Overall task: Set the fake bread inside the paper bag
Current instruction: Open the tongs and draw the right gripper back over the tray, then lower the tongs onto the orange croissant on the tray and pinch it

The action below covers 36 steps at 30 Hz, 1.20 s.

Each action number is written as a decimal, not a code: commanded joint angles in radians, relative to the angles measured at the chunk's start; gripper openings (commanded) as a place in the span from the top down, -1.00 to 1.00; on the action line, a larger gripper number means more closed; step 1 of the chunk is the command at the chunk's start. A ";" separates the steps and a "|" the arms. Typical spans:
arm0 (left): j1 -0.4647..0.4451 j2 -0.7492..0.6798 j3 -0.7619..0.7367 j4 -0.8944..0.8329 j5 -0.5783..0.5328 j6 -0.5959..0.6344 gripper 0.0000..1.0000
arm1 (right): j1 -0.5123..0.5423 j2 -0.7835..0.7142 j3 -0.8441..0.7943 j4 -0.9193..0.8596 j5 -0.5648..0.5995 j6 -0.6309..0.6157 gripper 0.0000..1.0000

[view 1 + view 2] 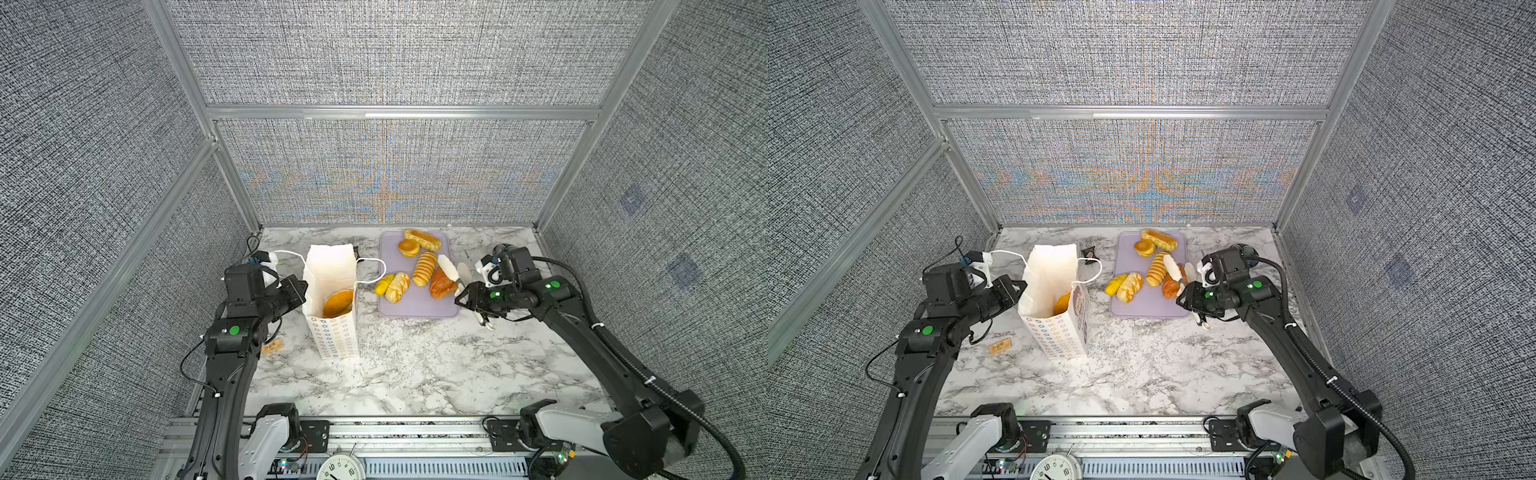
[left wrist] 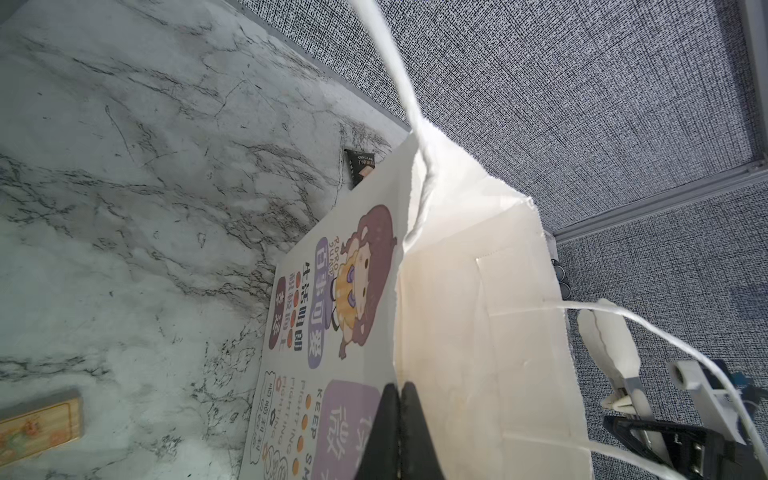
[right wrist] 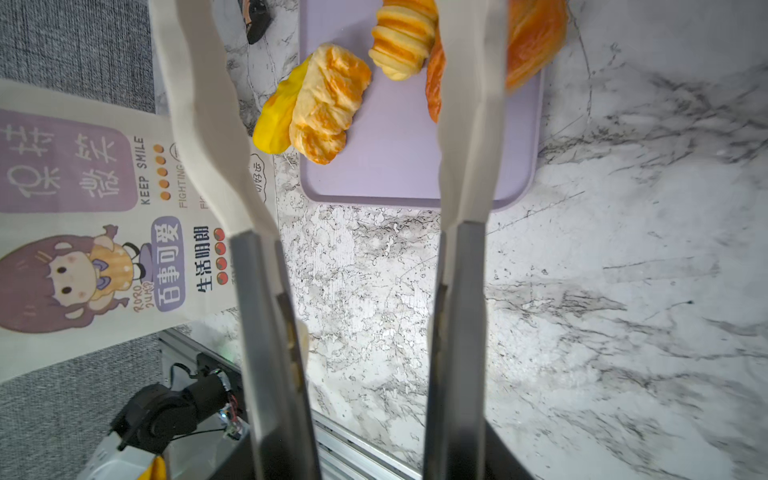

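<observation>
Upright, paper bag (image 1: 332,316) mouth skyward, left hand (image 2: 401,419) pinching its rim, right hand (image 3: 365,332) clamped on tongs (image 3: 461,166).

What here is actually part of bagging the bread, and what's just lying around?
Job: paper bag, rim pinched by left gripper; bun inside it; fake bread on lavender tray; tongs in right gripper.
Lying about: black packet behind the bag; orange card near the left arm; clock at the front edge.
</observation>
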 commanded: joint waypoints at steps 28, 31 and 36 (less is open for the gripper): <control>0.001 0.016 -0.035 0.054 0.012 -0.003 0.97 | -0.134 0.185 -0.292 0.417 -0.309 0.180 -0.02; 0.002 0.019 -0.038 0.060 0.014 -0.005 0.96 | -0.125 0.190 -0.295 0.425 -0.307 0.189 -0.02; 0.002 0.024 -0.037 0.059 0.014 0.000 0.96 | -0.109 0.194 -0.301 0.446 -0.305 0.206 -0.02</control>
